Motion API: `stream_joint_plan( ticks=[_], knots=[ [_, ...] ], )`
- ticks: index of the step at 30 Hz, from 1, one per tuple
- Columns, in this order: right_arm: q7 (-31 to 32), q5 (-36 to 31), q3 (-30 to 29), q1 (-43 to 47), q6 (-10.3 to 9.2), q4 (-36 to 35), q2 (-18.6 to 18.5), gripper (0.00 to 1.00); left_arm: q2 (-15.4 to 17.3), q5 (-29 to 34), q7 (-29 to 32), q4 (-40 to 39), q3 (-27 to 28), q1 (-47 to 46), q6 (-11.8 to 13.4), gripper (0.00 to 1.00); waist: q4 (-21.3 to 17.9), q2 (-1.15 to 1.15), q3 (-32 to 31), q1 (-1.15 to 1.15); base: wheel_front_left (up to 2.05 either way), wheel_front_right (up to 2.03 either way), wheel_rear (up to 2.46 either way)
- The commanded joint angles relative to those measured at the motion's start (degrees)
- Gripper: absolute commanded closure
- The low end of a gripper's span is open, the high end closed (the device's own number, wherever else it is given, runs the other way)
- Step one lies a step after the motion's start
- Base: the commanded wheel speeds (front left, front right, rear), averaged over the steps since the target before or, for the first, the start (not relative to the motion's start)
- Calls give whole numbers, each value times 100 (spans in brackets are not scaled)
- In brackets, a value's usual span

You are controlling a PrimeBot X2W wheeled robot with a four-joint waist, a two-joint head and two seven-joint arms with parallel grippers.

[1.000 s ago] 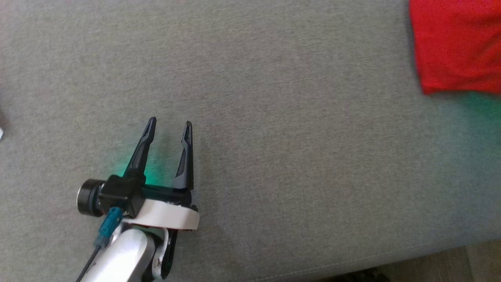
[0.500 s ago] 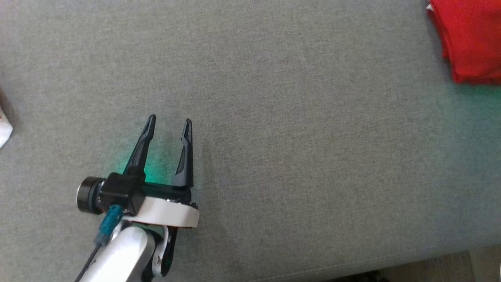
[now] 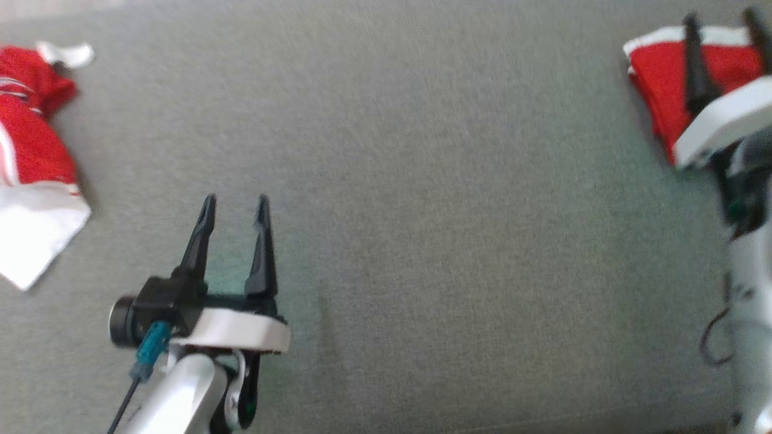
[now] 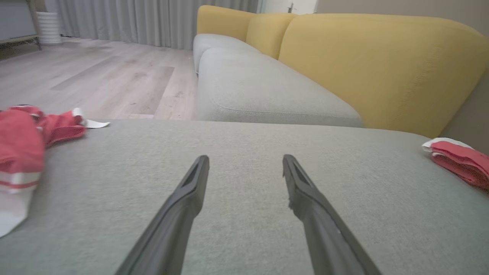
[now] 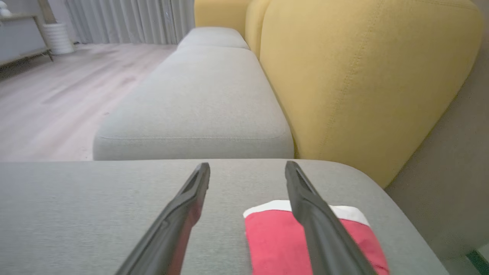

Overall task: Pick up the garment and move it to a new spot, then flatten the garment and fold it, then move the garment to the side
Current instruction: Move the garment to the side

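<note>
Two garments are seen on the grey seat cushion [image 3: 452, 211], well apart, one at each end. A crumpled red-and-white garment [image 3: 30, 144] is found at the left edge of the head view, bunched up, with a white part spread towards the near side and a small white flap at its far end. A folded red garment [image 3: 660, 72] is laid flat at the far right corner of the cushion, with a white band shown along its far edge.

The left gripper [image 3: 236, 200] is held over bare cushion at the lower left, fingers parted and nothing gripped. It is separated from both garments, with the crumpled one nearer. A faint green glow is noted on the fabric beneath it.

The right gripper [image 3: 720, 17] is positioned at the folded red garment, fingers spread wide with nothing between them. In the right wrist view one finger is seen across the red cloth and the other over grey cushion just beside it. Contact with the cloth cannot be told.

A yellow backrest [image 5: 363, 76] is seen beyond the cushion on the right, and a second grey seat [image 5: 198, 95] ahead. A wooden floor [image 4: 95, 76] and grey curtains [image 4: 133, 19] are seen further off. The head view is blurred.
</note>
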Motion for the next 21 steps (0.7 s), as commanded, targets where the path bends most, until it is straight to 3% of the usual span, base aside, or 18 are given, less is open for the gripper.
stream_joint_plan(
  ticks=[1,11,21],
  knots=[
    [-73,43,111,41,42,-254,51,0,71,-25,-66,-107,243,36,5,0,175,0,-345,1,0,0,0],
    [-575,-187,235,1827,42,-1118,830,0,-22,-331,-219,216,472,791,42,0,653,0,-1294,1,0,0,0],
    [-1136,3,249,3487,42,-1929,969,0,-22,-438,-266,339,540,1395,-17,0,893,0,-1685,1,0,0,0]
  ],
)
